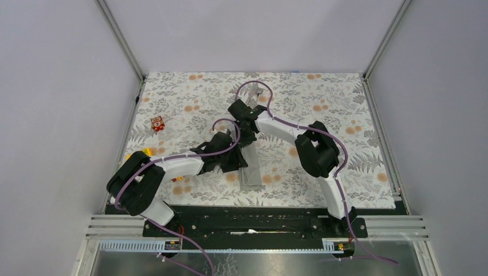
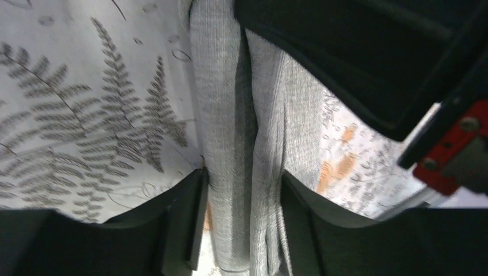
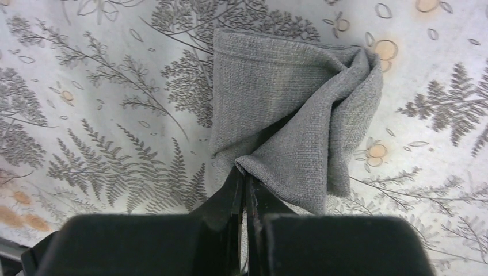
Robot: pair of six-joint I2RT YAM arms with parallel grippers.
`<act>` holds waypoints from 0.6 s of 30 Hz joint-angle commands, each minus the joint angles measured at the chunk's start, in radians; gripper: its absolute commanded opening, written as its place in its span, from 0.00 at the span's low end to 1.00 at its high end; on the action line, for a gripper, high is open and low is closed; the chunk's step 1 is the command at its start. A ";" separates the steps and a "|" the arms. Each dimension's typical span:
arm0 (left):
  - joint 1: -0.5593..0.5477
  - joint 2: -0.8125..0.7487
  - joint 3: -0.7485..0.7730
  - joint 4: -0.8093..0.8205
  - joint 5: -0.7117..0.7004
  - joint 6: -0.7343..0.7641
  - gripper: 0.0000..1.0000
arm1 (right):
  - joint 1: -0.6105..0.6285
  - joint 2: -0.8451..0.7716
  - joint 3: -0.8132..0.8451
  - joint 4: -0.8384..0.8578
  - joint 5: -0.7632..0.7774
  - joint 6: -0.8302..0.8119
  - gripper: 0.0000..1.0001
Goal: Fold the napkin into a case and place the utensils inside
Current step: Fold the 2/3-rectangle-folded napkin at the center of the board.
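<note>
The grey napkin (image 1: 251, 172) lies on the floral tablecloth, folded lengthwise into a narrow, case-like strip that runs from the near middle toward the back. My left gripper (image 1: 236, 161) is low over its middle. In the left wrist view the left gripper (image 2: 244, 224) is open, its fingers (image 2: 187, 224) on either side of the napkin (image 2: 221, 86). My right gripper (image 1: 246, 135) is further back. In the right wrist view the right gripper (image 3: 244, 172) is shut on a lifted fold at the end of the napkin (image 3: 288, 98). The utensils are out of view.
A small red and white toy block (image 1: 157, 122) sits at the left of the tablecloth (image 1: 322, 109). Small yellow (image 1: 147, 151) and red (image 1: 175, 179) bits lie by the left arm. The right arm's black body (image 2: 374, 57) hangs close above the left gripper. Metal posts frame the table.
</note>
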 commanded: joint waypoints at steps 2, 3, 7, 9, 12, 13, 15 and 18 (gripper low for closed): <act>0.006 0.029 0.011 0.029 -0.095 -0.043 0.38 | -0.002 -0.038 -0.030 0.076 -0.084 0.040 0.00; 0.006 0.023 -0.005 0.039 -0.100 -0.056 0.34 | -0.005 -0.044 -0.036 0.084 -0.092 0.040 0.00; 0.006 0.008 -0.066 0.088 -0.086 -0.086 0.26 | -0.032 -0.084 -0.071 0.126 -0.174 0.035 0.17; 0.007 0.007 -0.083 0.116 -0.067 -0.097 0.25 | -0.046 -0.132 -0.105 0.153 -0.197 0.033 0.30; 0.006 0.012 -0.089 0.135 -0.044 -0.106 0.24 | -0.064 -0.230 -0.175 0.212 -0.209 0.036 0.47; 0.006 0.014 -0.088 0.137 -0.040 -0.107 0.24 | -0.070 -0.256 -0.201 0.235 -0.215 0.040 0.52; 0.006 0.016 -0.086 0.136 -0.035 -0.105 0.23 | -0.081 -0.295 -0.248 0.276 -0.222 0.048 0.62; 0.007 0.011 -0.087 0.138 -0.033 -0.107 0.23 | -0.103 -0.321 -0.303 0.334 -0.211 0.057 0.69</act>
